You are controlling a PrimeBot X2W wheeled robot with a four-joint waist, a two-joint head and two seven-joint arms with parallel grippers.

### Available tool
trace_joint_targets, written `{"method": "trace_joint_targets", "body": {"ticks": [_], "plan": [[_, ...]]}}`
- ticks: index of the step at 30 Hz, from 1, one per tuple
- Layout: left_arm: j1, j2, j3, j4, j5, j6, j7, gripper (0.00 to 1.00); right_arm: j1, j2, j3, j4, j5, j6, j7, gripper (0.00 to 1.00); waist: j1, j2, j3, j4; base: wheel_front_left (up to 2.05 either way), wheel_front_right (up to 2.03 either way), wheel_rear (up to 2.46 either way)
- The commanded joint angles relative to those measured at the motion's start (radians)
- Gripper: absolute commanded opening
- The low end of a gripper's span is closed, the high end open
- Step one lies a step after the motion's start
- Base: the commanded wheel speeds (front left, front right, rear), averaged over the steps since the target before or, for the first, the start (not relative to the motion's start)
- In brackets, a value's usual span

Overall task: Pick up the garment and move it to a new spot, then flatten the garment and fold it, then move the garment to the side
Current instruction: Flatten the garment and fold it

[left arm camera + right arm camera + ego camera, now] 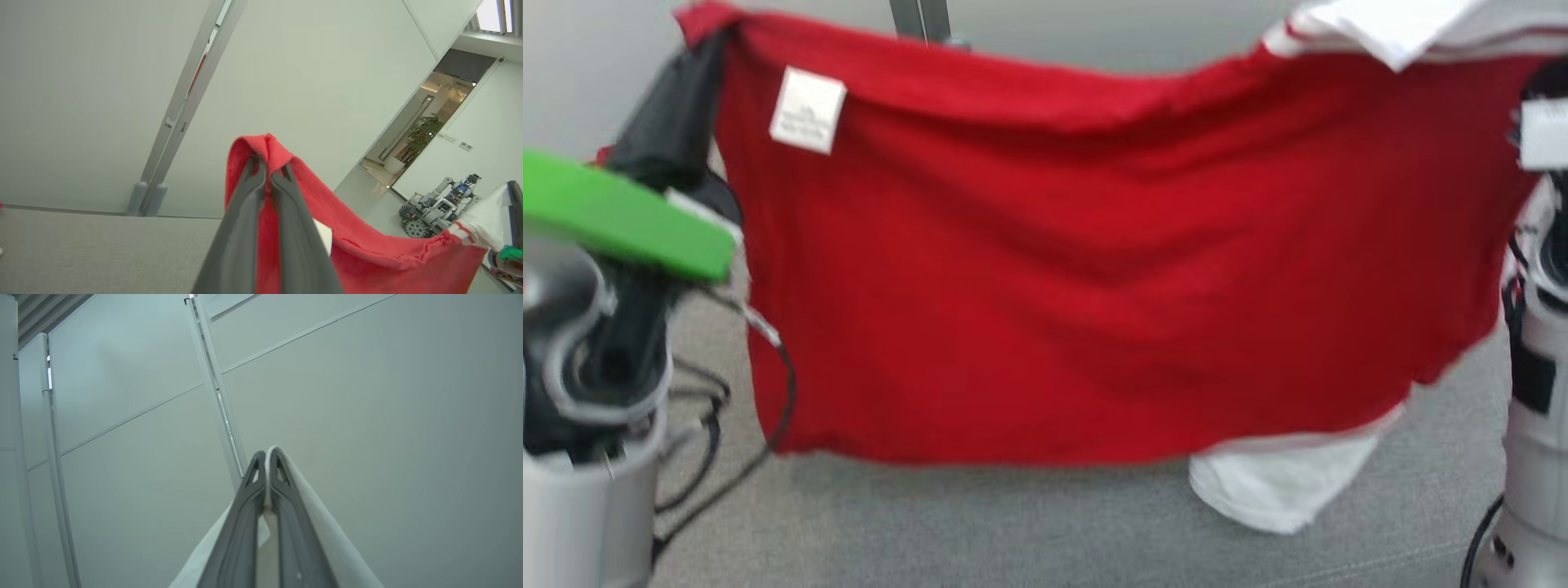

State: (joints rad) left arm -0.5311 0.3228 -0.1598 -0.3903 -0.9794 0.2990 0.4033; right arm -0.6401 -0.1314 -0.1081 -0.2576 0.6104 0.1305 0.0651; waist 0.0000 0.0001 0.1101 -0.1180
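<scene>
The garment (1094,245) is red with a white label and white trim, and it hangs spread out in the air above the grey surface. Its top left corner is pinched by my left gripper (267,173), whose dark fingers (678,106) are shut on the red cloth (367,253). My right gripper (267,457) is shut on the garment's white edge (327,539), which drapes over its fingers. That white part shows at the top right of the head view (1388,24). A white sleeve (1274,482) dangles below the red hem.
The grey table top (1013,531) lies under the hanging cloth. Black cables (711,425) and a green plate (621,216) sit on my left arm. My right arm (1535,425) stands at the right edge. Another wheeled robot (437,208) is parked by a far doorway.
</scene>
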Motion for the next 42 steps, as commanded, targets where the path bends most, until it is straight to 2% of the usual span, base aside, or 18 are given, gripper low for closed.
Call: {"method": "trace_joint_targets", "body": {"ticks": [1,4,6,10,13,17,21,23,31,37,42], "plan": [[-0.11,0.012,0.012,0.077,0.028,-0.004,-0.008,0.0,-0.1,-0.001,0.023,0.069,-0.024,0.0,-0.018,0.0,0.0,-0.0001,0.109,0.005,0.0,0.0,0.0],[-0.362,0.035,-0.002,0.313,0.103,-0.023,-0.029,0.0,-0.355,0.013,0.061,0.303,-0.094,0.0,-0.088,0.0,0.0,-0.0001,0.167,-0.014,0.0,0.0,0.0],[-0.522,0.047,-0.014,0.468,0.167,-0.044,-0.084,0.0,-0.511,0.027,0.068,0.467,-0.154,0.0,-0.149,0.0,0.0,-0.0001,0.185,-0.029,0.0,0.0,0.0],[-0.801,0.011,-0.013,0.704,0.256,-0.067,-0.256,0.0,-0.795,0.053,0.055,0.738,-0.255,0.0,-0.26,0.0,0.0,-0.0001,0.221,-0.06,0.0,0.0,0.0],[-0.895,-0.017,-0.038,0.844,0.28,-0.109,-0.328,0.0,-0.883,0.075,0.042,0.868,-0.273,0.0,-0.3,0.0,0.0,-0.0001,0.276,-0.072,0.0,0.0,0.0],[-0.913,-0.007,-0.065,0.994,0.292,-0.169,-0.362,0.0,-0.883,0.083,0.092,0.973,-0.24,0.0,-0.323,0.0,0.0,-0.0001,0.363,-0.08,0.0,0.0,0.0],[-0.849,0.012,-0.054,1.111,0.264,-0.231,-0.398,0.0,-0.789,0.079,0.196,1.017,-0.119,0.0,-0.33,0.0,0.0,-0.0001,0.449,-0.091,0.0,0.0,0.0],[-0.823,0.021,-0.046,1.154,0.249,-0.261,-0.417,0.0,-0.737,0.08,0.231,0.996,-0.075,0.0,-0.33,0.0,0.0,-0.0001,0.484,-0.092,0.0,0.0,0.0],[-0.744,0.006,-0.012,1.242,0.178,-0.371,-0.473,0.0,-0.523,0.08,0.255,0.856,0.0,0.0,-0.331,0.0,0.0,-0.0001,0.517,-0.077,0.0,0.0,0.0],[-0.703,0.007,-0.007,1.251,0.14,-0.396,-0.459,0.0,-0.421,0.06,0.285,0.763,0.018,0.0,-0.331,0.0,0.0,-0.0001,0.494,-0.07,0.0,0.0,0.0],[-0.633,0.011,0.011,1.215,0.098,-0.411,-0.441,0.0,-0.36,0.032,0.328,0.735,0.057,0.0,-0.331,0.0,0.0,-0.0001,0.461,-0.062,0.0,0.0,0.0]]}}
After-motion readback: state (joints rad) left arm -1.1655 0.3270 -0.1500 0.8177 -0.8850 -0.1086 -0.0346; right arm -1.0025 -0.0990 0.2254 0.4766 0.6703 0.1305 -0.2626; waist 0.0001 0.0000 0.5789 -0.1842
